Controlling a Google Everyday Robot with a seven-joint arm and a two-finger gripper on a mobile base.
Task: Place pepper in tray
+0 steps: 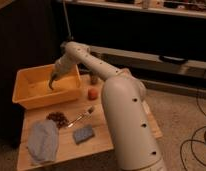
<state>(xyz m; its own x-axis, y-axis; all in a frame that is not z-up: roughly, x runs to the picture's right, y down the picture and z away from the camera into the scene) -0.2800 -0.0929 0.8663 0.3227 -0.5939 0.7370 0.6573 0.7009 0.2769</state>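
Your gripper (51, 84) hangs inside the yellow tray (26, 97), near its right wall; can't tell whether the fingers are apart or holding anything. Can't make out the pepper. Red-orange fruit (92, 93), spoon (82, 117), blue sponge (83, 134), grey cloth (42, 141) sit on the table (103, 142).
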